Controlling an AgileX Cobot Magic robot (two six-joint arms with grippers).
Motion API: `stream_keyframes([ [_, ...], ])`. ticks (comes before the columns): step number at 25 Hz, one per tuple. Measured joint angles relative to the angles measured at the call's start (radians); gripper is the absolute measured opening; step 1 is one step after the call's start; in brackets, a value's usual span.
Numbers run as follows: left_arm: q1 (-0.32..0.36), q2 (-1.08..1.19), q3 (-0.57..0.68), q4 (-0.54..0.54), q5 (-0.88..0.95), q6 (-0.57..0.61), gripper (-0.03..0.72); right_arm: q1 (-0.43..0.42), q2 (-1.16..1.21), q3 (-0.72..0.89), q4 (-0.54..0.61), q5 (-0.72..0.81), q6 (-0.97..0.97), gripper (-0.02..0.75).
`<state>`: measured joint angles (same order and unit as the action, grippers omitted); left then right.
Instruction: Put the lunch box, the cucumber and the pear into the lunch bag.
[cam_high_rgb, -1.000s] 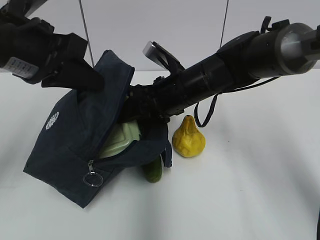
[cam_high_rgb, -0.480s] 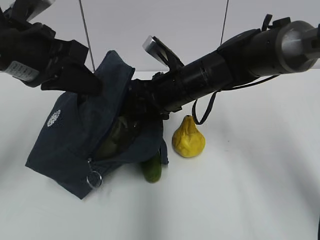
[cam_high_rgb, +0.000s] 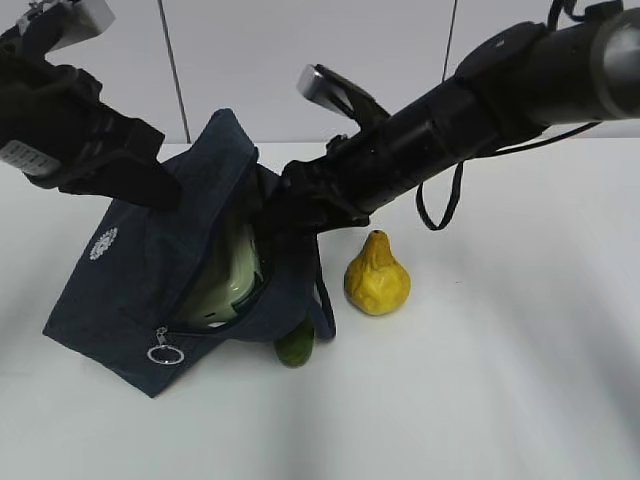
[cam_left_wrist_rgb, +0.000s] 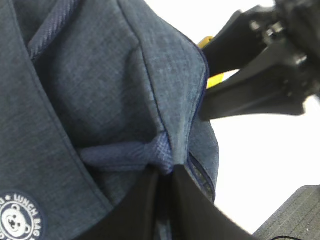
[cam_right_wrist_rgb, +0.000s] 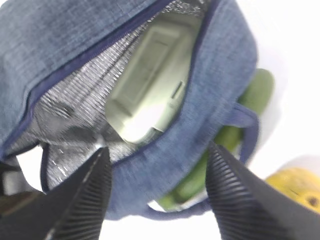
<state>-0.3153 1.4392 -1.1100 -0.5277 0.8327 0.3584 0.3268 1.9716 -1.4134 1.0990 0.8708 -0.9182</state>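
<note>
Lunch bag (cam_high_rgb: 150, 290) sits left of centre in the exterior view, propped up and gaping, and that looks deliberate: the left gripper (cam_left_wrist_rgb: 164, 200) has its jaws pinched together on a fold of the navy fabric, lifting the top flap so the mouth stays open for loading. Lunch box (cam_high_rgb: 228, 282) is already inside, its pale green lid showing through the zipper gap. Cucumber (cam_high_rgb: 296, 343) is still on the table, poking out from under the bag's lower edge, and the pear (cam_high_rgb: 377, 276) stands just right of the bag, so I'd say one item of three is done

Right gripper (cam_right_wrist_rgb: 156, 167) hovers over the opening with jaws wide apart and nothing between them

Views help each other here. Exterior shot hides the right fingers against dark fabric, so the right wrist cam tells you that grip state. Right wrist cam also shows the silver lining and the cucumber tucked right against the bag's underside, while left wrist cam shows the bear logo patch (cam_left_wrist_rgb: 15, 220) at lower left
</note>
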Motion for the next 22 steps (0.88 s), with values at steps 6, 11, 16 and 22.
stream_keyframes([
  [6, 0.0, -0.009, 0.0, 0.032, 0.024, -0.005, 0.003, -0.046, -0.067, 0.0, -0.094, 0.008, 0.027, 0.484],
  [11, 0.0, -0.016, 0.0, 0.069, 0.037, -0.019, 0.003, -0.053, -0.129, 0.0, -0.237, 0.016, 0.055, 0.429],
  [16, 0.0, -0.018, 0.0, 0.075, 0.046, -0.019, 0.003, -0.053, -0.167, 0.0, -0.45, 0.043, 0.138, 0.398],
  [22, 0.0, -0.018, 0.0, 0.093, 0.048, -0.027, 0.003, -0.053, -0.172, 0.0, -0.684, 0.067, 0.268, 0.398],
])
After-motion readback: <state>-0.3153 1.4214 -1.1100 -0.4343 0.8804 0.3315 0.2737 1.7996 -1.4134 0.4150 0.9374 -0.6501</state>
